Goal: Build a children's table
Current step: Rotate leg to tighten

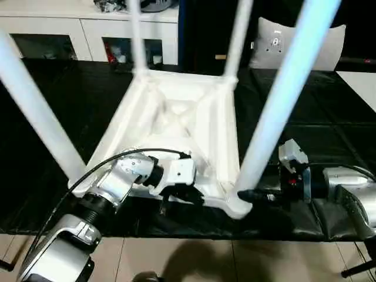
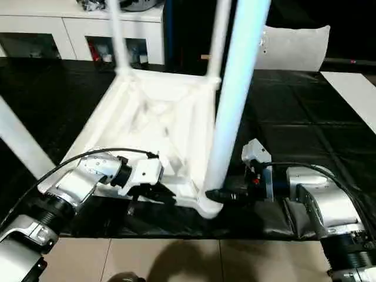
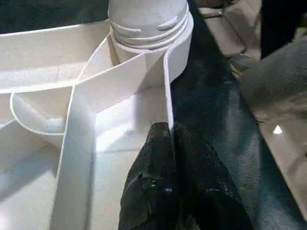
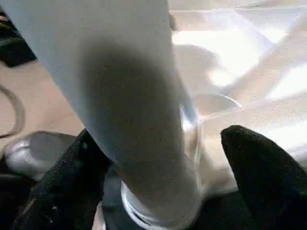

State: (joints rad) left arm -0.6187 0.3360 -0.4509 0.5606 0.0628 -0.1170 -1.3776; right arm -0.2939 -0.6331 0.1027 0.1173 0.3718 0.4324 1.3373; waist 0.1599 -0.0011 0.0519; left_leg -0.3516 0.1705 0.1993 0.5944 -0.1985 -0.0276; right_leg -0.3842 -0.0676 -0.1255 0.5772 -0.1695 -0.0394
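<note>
The white tabletop (image 1: 176, 111) lies upside down on the black mat, its X ribs facing up. Four white legs stand in its corner sockets: near right (image 1: 282, 100), near left (image 1: 35, 111), far left (image 1: 136, 35) and far right (image 1: 235, 35). My left gripper (image 1: 182, 197) is shut on the tabletop's near rim wall (image 3: 168, 96), close to the near right socket (image 3: 148, 28). My right gripper (image 1: 249, 195) reaches in from the right and straddles the base of the near right leg (image 4: 134, 96). Its fingers (image 4: 268, 177) stand apart, one on each side of the tube.
The black mat (image 1: 329, 129) covers the work surface up to its near edge, with tiled floor (image 1: 205, 258) below. A white cabinet with glass doors (image 1: 88, 35) stands behind on the left. A pale cushion (image 1: 294, 41) sits at the back right, and a white panel (image 1: 361, 82) at the far right.
</note>
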